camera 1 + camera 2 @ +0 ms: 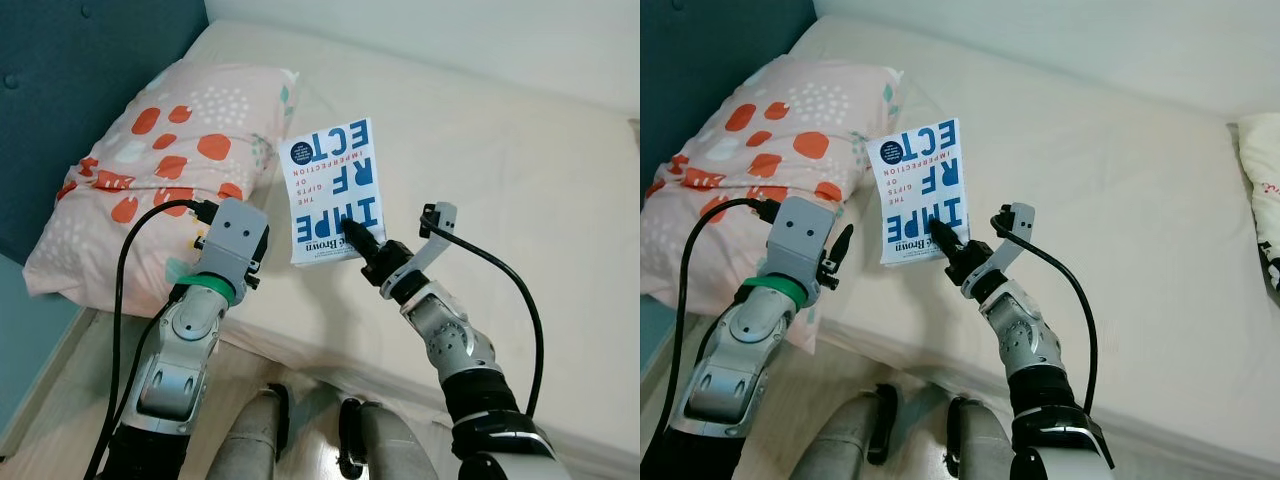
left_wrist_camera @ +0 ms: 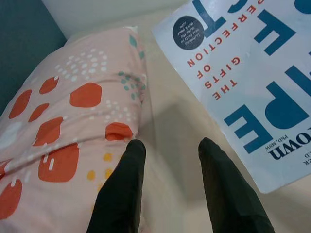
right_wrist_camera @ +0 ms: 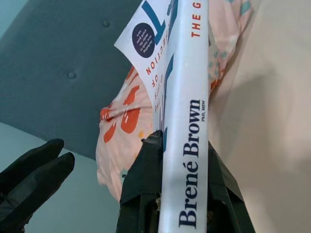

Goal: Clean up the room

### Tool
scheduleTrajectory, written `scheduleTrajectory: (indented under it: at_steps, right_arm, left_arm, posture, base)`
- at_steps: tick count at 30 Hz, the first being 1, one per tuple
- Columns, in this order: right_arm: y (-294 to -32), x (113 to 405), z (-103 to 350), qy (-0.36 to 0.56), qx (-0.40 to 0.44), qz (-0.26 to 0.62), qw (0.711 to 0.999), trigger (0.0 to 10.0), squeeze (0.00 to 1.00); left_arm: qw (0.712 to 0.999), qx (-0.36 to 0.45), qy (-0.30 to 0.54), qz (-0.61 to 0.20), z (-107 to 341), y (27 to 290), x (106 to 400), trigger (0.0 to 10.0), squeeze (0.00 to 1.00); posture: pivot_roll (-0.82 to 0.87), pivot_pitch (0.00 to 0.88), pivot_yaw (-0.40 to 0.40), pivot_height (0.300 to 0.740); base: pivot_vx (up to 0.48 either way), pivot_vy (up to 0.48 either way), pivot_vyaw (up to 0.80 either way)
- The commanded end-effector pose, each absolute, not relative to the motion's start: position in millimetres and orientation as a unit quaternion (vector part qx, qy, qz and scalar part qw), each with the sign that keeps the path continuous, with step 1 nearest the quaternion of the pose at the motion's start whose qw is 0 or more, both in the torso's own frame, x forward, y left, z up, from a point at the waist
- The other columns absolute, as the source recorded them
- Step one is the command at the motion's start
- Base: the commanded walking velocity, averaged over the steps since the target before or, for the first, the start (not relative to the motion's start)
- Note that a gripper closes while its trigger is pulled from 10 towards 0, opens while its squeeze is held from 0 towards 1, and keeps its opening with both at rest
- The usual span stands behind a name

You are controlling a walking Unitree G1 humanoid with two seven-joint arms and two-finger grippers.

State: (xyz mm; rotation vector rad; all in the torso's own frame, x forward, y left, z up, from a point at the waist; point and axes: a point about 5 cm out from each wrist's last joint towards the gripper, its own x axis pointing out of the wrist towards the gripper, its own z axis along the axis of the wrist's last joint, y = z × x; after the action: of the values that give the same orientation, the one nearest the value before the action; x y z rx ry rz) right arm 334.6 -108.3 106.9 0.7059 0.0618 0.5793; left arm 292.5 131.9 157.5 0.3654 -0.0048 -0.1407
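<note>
The right end effector (image 1: 352,238) clamps the lower edge of the white paperback book with blue and red lettering (image 1: 333,190), its two black fingers (image 3: 141,187) pinching either side of the spine near the author's name, so the book stands raised above the cream bed mattress (image 1: 520,200), just beside the pink pillow with orange blotches (image 1: 165,165). The left end effector (image 2: 170,184) hovers near the pillow with fingers parted and nothing between them. The book looks light and thin; its glossy cover may slip and its pages flex, so a grip near the spine seems soundest
</note>
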Motion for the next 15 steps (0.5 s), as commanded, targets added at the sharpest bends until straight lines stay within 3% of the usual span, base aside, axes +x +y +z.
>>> scheduleTrajectory:
  at_steps: [1, 6, 12, 15]
  right_arm:
    - [-109.1, 334.3, 106.6, 0.022, 0.348, 0.281, 0.894, 10.0, 0.0]
    - [-107.4, 334.0, 106.3, 0.022, 0.363, 0.285, 0.887, 10.0, 0.0]
    - [-99.7, 330.3, 110.8, 0.023, 0.423, 0.326, 0.845, 10.0, 0.0]
    - [-98.8, 329.5, 111.5, 0.022, 0.432, 0.33, 0.839, 10.0, 0.0]
  left_arm:
    - [0.98, 0.183, 0.012, -0.075, 151.9, 130.6, 290.3, 10.0, 0.0]
    - [0.98, 0.184, 0.013, -0.074, 151.8, 131.1, 289.3, 10.0, 0.0]
    - [0.979, 0.188, 0.016, -0.074, 152.2, 132.7, 287.3, 10.0, 0.0]
    - [0.979, 0.188, 0.016, -0.075, 152.4, 133.0, 287.1, 10.0, 0.0]
  posture:
    - [0.07, 0.202, 0.014, 0.625]
    - [0.08, 0.203, 0.014, 0.625]
    - [0.09, 0.213, 0.022, 0.625]
    - [0.09, 0.213, 0.023, 0.625]
  base:
    - [0.0, 0.0, 0.0]
    - [0.0, 0.0, 0.0]
    - [0.0, 0.0, 0.0]
    - [0.0, 0.0, 0.0]
